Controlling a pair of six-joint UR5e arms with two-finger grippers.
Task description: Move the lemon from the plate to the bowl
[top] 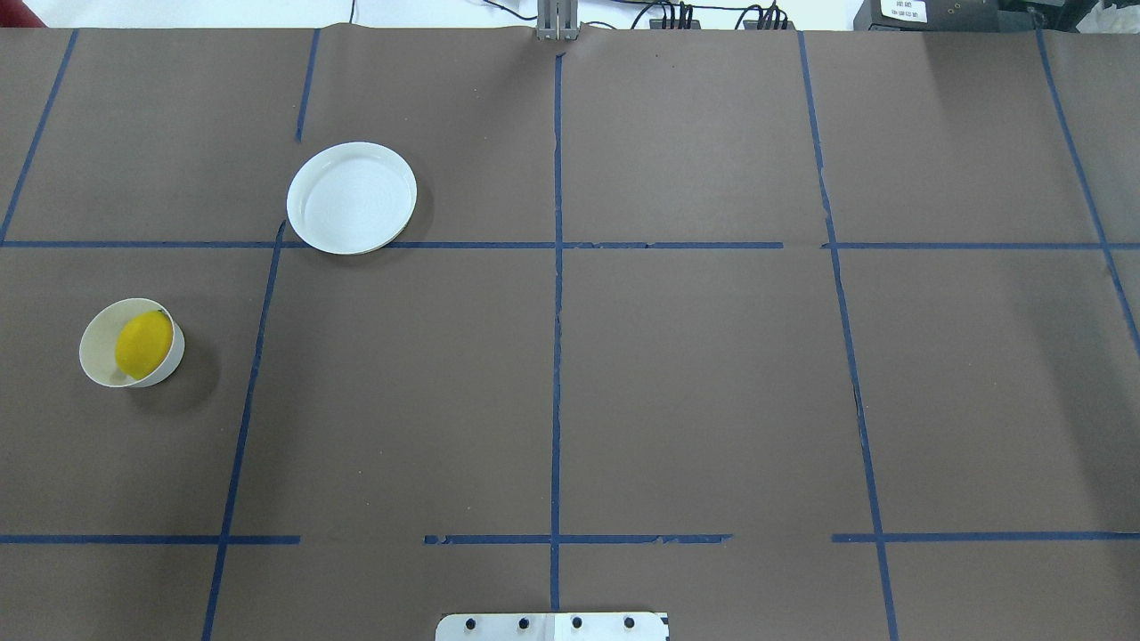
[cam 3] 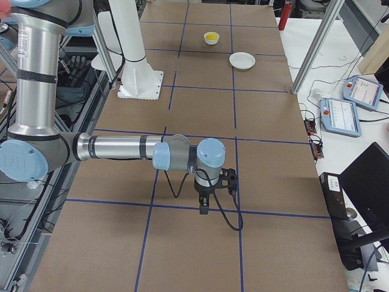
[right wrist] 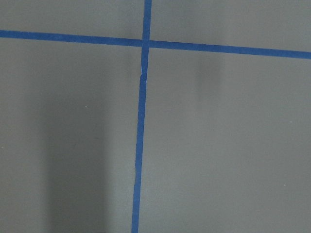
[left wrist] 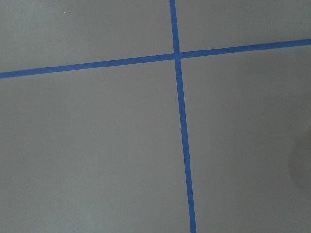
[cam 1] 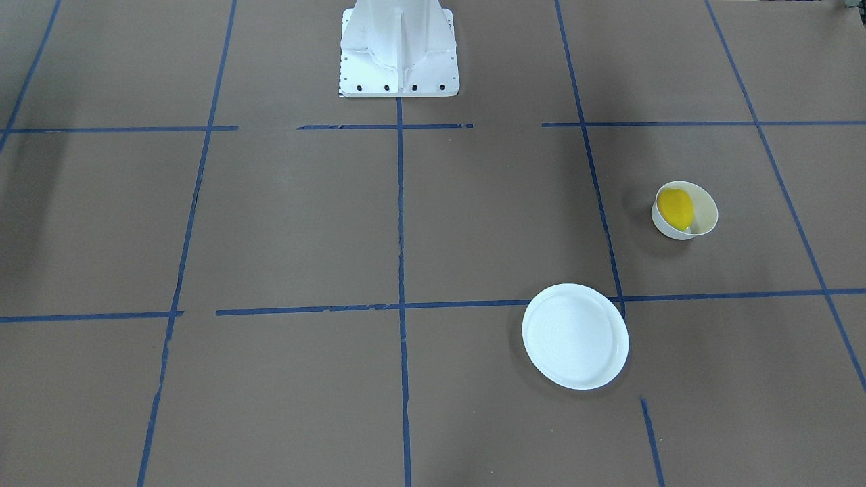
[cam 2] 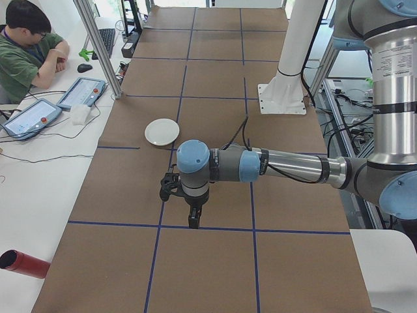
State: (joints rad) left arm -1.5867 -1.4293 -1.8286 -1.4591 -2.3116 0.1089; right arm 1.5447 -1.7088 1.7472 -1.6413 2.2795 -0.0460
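Note:
The yellow lemon (top: 144, 344) lies inside the small white bowl (top: 93, 356) at the table's left side, as the front view shows too, with the lemon (cam 1: 675, 207) in the bowl (cam 1: 703, 218). The flat white plate (top: 352, 198) stands bare, farther out on the table; it also shows in the front view (cam 1: 575, 336). The left gripper (cam 2: 194, 220) shows only in the left side view, pointing down above the table, and I cannot tell whether it is open or shut. The right gripper (cam 3: 205, 208) shows only in the right side view, and I cannot tell its state either.
The white robot pedestal (cam 1: 399, 47) stands at the table's middle edge. Blue tape lines (top: 556, 356) cross the brown table. An operator (cam 2: 26, 49) sits beside the table with tablets (cam 2: 81, 92). A red cylinder (cam 2: 19, 263) lies on the side bench.

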